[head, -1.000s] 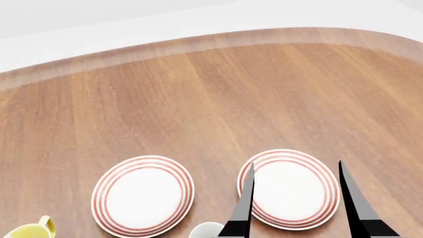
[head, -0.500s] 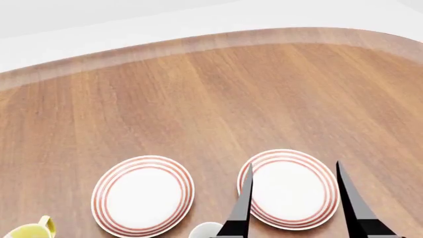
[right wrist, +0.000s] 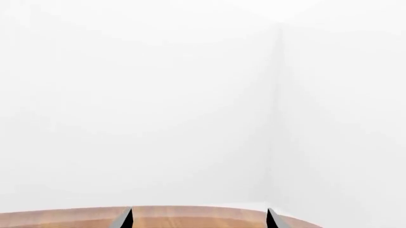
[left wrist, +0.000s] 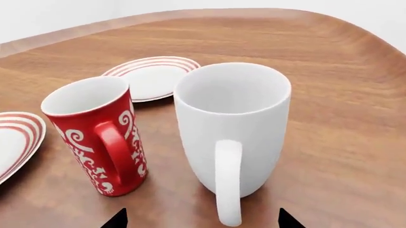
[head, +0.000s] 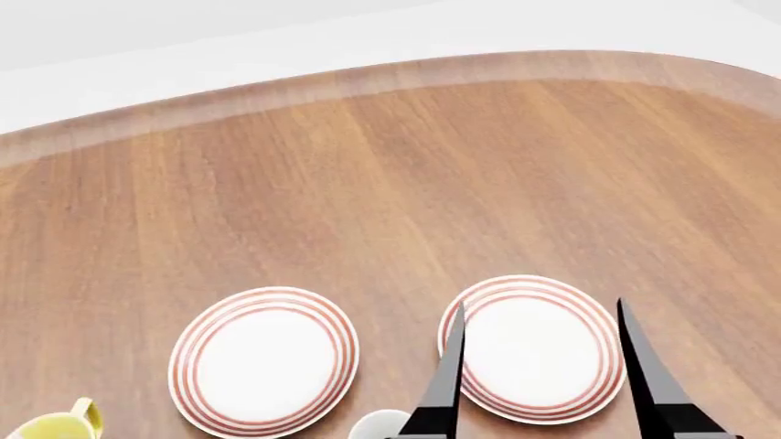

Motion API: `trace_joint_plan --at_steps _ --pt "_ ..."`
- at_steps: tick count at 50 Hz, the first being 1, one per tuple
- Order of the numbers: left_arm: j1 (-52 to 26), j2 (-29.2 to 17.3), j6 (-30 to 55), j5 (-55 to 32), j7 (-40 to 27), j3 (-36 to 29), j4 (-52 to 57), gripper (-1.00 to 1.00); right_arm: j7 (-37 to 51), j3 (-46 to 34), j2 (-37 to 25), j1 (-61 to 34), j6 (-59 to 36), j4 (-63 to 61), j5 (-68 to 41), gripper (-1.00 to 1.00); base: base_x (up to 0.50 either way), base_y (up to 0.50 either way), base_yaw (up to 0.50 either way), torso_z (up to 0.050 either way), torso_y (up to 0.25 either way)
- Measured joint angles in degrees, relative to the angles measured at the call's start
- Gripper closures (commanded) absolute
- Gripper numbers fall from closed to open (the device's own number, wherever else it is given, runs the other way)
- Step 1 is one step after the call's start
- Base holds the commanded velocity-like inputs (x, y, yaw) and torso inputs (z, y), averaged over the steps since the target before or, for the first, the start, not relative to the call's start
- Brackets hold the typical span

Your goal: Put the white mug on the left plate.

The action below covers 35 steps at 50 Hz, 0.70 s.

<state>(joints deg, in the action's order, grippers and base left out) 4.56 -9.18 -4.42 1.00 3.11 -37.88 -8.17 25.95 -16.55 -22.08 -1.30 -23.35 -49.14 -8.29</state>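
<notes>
The white mug stands upright on the wooden table with its handle toward my left gripper. That gripper is open, and the tips of its fingers sit either side of the handle, short of it. In the head view the mug does not show. The left plate lies flat and bare; it also shows in the left wrist view. My right gripper is open and empty above the right plate. It also shows in the right wrist view.
A red mug with white swirls stands close beside the white mug. A mug with a yellow inside and handle sits at the near left. The right plate shows beyond the mugs. The table's curved far edge meets white wall.
The right gripper's fingers have shifted slightly to the left over the right plate. Nothing else has moved.
</notes>
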Motion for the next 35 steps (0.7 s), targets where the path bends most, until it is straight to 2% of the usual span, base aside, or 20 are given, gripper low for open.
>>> trace_joint_plan --at_steps 35 --pt "-4.9 2.3 -2.0 2.8 -1.9 -4.3 -8.0 -1.0 0.8 0.1 -0.6 0.0 0.0 -0.2 -0.7 -1.0 0.0 0.0 0.0 0.0 0.0"
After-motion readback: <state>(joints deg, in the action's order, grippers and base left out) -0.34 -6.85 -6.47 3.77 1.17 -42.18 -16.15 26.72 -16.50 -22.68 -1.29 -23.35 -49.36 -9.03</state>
